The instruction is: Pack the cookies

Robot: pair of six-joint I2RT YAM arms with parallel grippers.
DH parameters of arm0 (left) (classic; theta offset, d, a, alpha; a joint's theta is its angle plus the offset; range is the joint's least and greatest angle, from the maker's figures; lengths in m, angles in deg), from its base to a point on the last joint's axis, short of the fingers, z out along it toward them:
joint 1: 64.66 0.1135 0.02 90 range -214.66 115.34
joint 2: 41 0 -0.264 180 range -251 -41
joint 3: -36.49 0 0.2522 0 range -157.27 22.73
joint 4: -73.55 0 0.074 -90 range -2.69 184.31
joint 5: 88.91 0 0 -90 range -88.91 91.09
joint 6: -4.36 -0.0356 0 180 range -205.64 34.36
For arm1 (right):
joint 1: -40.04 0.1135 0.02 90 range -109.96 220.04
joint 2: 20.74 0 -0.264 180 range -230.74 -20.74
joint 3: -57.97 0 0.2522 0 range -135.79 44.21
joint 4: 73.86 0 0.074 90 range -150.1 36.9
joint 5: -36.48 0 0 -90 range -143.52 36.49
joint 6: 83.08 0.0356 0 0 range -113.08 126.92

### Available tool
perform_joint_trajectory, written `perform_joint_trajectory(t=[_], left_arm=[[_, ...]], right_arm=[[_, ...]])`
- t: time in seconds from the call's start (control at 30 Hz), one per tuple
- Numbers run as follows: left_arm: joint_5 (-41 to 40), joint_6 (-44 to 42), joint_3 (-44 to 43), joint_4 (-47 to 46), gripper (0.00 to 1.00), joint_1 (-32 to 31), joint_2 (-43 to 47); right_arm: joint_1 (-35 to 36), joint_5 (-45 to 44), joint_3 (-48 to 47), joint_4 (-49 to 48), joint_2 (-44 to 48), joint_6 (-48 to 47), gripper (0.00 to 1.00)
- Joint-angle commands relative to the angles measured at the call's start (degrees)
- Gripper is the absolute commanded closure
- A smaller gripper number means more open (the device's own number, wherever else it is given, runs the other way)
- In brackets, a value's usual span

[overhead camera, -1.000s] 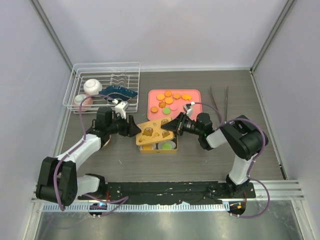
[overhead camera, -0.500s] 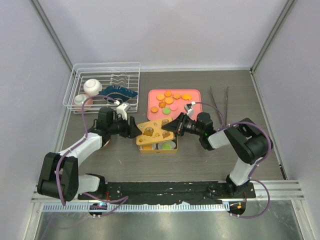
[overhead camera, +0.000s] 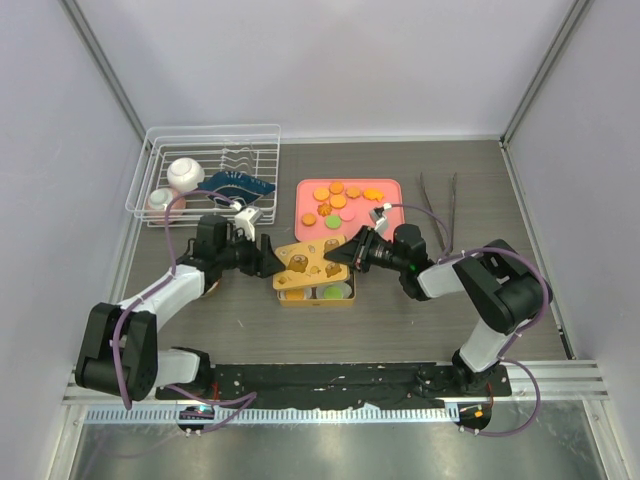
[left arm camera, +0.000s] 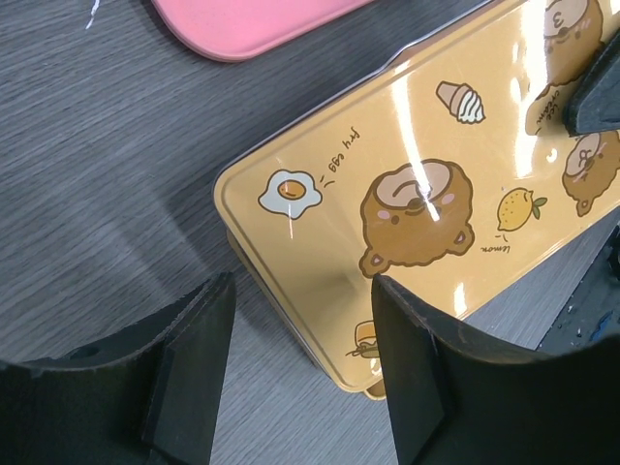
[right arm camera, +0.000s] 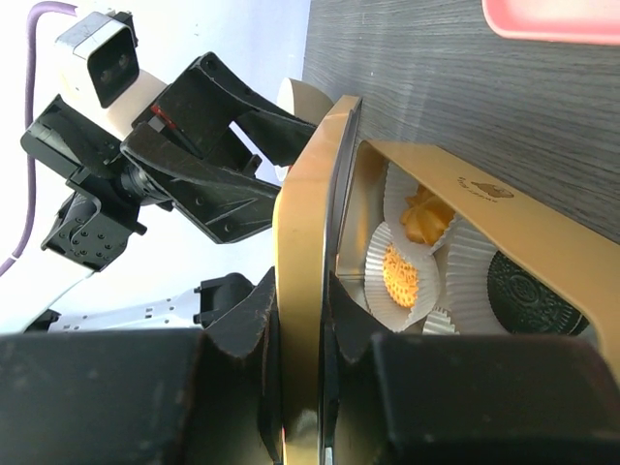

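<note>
Several orange and one green cookie (overhead camera: 340,200) lie on the pink tray (overhead camera: 390,208). The gold tin (overhead camera: 318,293) stands in front of the tray. White paper cups in it hold an orange cookie (right arm camera: 400,274), a yellow swirl one (right arm camera: 426,215) and a black one (right arm camera: 523,291). My right gripper (overhead camera: 335,255) is shut on the right edge of the bear-printed lid (overhead camera: 308,262) and holds it tilted over the tin; the right wrist view (right arm camera: 305,320) shows the lid's edge (right arm camera: 308,223) between the jaws. My left gripper (overhead camera: 268,256) is open at the lid's left end (left arm camera: 417,203), fingers (left arm camera: 194,368) apart.
A white wire rack (overhead camera: 205,170) with bowls and a dark blue item stands at the back left. Dark tongs (overhead camera: 440,205) lie right of the tray. The pink tray's corner (left arm camera: 262,19) shows in the left wrist view.
My left gripper has hardly moved. The right gripper and the lid have hardly moved.
</note>
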Motion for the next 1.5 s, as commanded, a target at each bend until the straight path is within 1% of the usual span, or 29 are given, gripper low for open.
perform_joint_trajectory(t=[0.0,0.17,0.43,0.7,0.77,1.03,1.47], left_arm=[[1.91,-0.04,-2.04,-2.69,0.38,-0.47,0.67],[2.0,0.04,-2.12,-3.22,0.38,-1.0,-0.11],[2.0,-0.13,-1.51,-3.22,0.38,-1.18,-0.29],[2.44,0.13,-1.24,-3.13,0.38,-1.7,0.32],[2.44,0.13,-1.24,-3.04,0.38,-1.88,0.59],[2.35,0.04,-1.33,-2.6,0.38,-2.58,0.76],[2.18,-0.48,-1.68,-1.46,0.39,-3.46,1.64]], right_arm=[[0.8,-1.16,0.73,1.7,-0.35,-3.39,0.93],[1.5,-1.86,1.52,3.37,-0.26,-5.4,0.9],[1.59,-2.04,1.61,5.39,0.53,-6.9,0.88],[1.51,-1.6,1.17,8.29,2.11,-8.75,0.82],[1.24,-1.25,0.82,9.09,2.55,-9.71,0.76],[0.45,0.07,-0.58,14.53,4.92,-13.4,0.65],[-1.39,0.33,-1.81,19.63,7.12,-16.92,0.58]])
